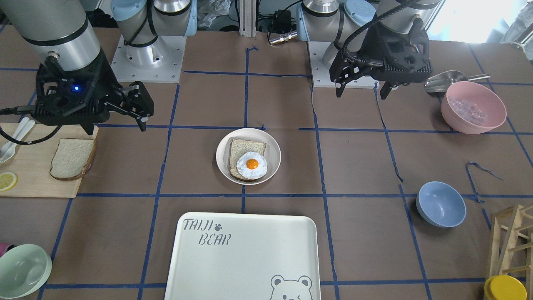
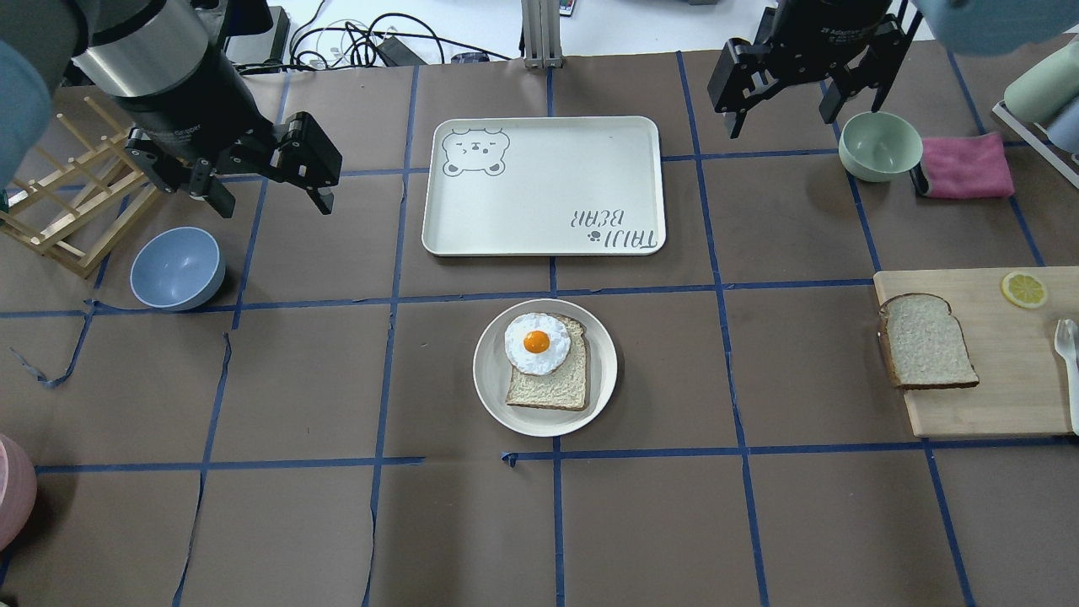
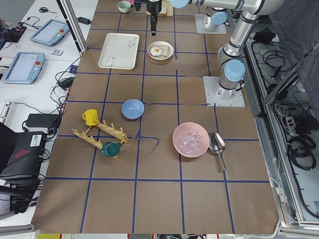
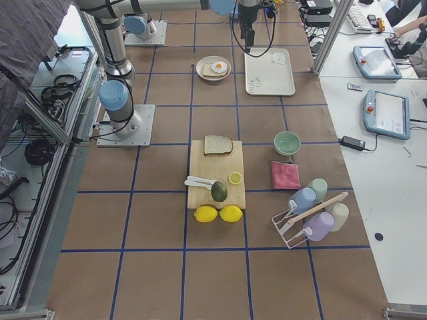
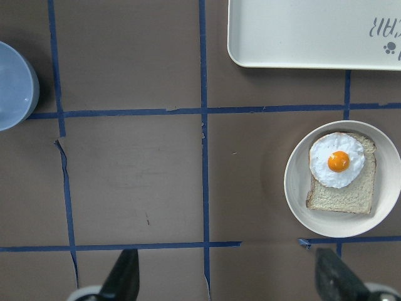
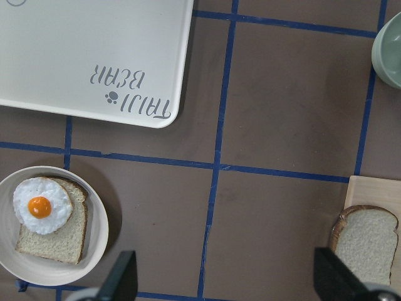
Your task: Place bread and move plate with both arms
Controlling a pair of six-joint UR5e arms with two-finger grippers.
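I am reading the bread (image 2: 927, 341) as lying flat on the wooden cutting board (image 2: 995, 405) at the robot's right end of the table, well apart from the plate (image 2: 489, 375). The right gripper (image 2: 780, 122) is hanging high over the table, between the plate and the cutting board. From there the bread is lying further out to the right. The left gripper (image 2: 274, 202) is hovering on the other side of the table, beyond the plate, so I am judging the right arm the nearer one for the pick.

The slice's long axis is running roughly away from the robot, its rounded top pointing outward and tilting a little toward the table's middle (I am expecting the fingers to need turning across its shorter width). Both grippers are showing their jaws spread wide, with nothing between them.

The plate is sitting at the table's centre, between the two arms and just on the robot's side of the bear-print tray (image 2: 539, 202).

I am counting:
- two slices: the dark-crusted one on the board and a paler slice (image 2: 552, 388) on the plate
- one fried egg (image 2: 537, 343) on that paler slice
- one plate, one tray and one board
- two arms
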